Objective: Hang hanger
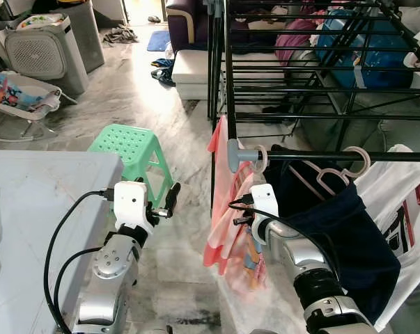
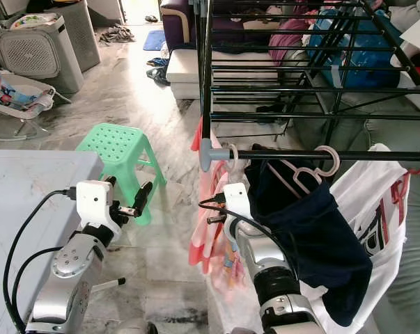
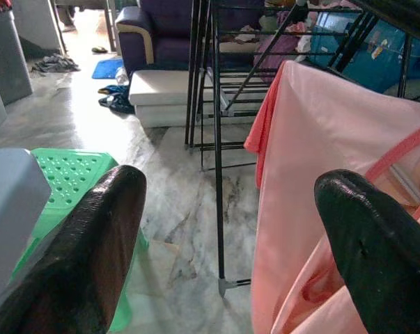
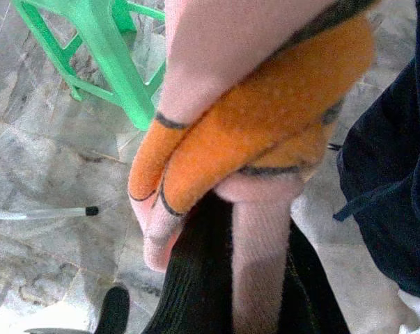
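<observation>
A black drying-rack rod (image 1: pixel 321 156) with a grey end cap (image 1: pixel 234 154) crosses in front of me. A pink hanger (image 1: pixel 260 161) is hooked on the rod next to the cap, and a pink garment (image 1: pixel 227 209) with an orange patch (image 4: pixel 265 118) hangs from it. My right gripper (image 4: pixel 258 229) is just below the rod, shut on a fold of that pink garment. A second pink hanger (image 1: pixel 354 165) farther along carries a dark navy garment (image 1: pixel 335 229). My left gripper (image 3: pixel 230 243) is held up open and empty, left of the rack beside the stool.
A green plastic stool (image 1: pixel 129 146) stands on the marble floor between the grey table (image 1: pixel 28 209) and the rack. A white shirt (image 1: pixel 398 202) hangs at the right. A grey laundry basket, a baby bouncer (image 1: pixel 14 94) and a footstool (image 1: pixel 189 69) lie farther back.
</observation>
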Controlling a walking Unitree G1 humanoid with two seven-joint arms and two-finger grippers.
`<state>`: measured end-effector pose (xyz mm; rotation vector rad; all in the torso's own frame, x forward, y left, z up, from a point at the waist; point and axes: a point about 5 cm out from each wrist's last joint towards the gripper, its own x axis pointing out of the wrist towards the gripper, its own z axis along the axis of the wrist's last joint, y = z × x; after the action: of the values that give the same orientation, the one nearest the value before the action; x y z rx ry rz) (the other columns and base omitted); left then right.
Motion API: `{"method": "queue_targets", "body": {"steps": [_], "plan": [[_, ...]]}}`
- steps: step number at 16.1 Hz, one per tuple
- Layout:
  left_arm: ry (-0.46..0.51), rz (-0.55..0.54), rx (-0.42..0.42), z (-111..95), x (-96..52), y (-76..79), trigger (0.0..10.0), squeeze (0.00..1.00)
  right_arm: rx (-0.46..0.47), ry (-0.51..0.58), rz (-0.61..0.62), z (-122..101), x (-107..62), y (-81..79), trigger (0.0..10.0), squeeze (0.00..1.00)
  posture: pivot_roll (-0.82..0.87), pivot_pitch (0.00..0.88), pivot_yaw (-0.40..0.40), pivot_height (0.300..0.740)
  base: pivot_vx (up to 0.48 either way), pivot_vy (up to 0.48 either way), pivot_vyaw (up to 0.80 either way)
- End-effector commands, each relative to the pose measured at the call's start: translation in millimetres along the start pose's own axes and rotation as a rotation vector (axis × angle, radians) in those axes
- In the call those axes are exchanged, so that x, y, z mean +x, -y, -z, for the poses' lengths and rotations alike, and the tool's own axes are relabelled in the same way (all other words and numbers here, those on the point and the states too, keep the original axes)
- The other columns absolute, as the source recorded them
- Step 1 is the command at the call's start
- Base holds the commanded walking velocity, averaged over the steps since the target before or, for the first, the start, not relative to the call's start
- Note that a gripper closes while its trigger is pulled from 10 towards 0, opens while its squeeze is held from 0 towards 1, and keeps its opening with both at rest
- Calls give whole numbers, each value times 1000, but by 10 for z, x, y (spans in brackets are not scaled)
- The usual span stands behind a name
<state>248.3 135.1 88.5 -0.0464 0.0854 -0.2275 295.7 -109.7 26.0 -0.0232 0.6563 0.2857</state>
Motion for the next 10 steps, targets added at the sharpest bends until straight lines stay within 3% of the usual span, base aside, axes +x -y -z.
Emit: {"method": "queue_targets", "body": {"steps": [1,2,3,10], "plan": [[-11,2,14,11,17,-4,10000,0,-34,28,14,-73,20,0,10000,0,-5,0,18,740,0,0,0],[-11,5,16,11,26,1,10000,0,-11,36,12,-82,27,5,10000,435,-5,0,19,740,0,0,0],[-11,6,16,11,35,2,10000,0,-8,40,14,-90,31,14,10000,1000,-5,0,19,740,0,0,0],[-22,14,17,54,77,12,10000,0,-101,110,65,-47,-25,110,10000,1000,-4,0,33,740,0,0,0]]}}
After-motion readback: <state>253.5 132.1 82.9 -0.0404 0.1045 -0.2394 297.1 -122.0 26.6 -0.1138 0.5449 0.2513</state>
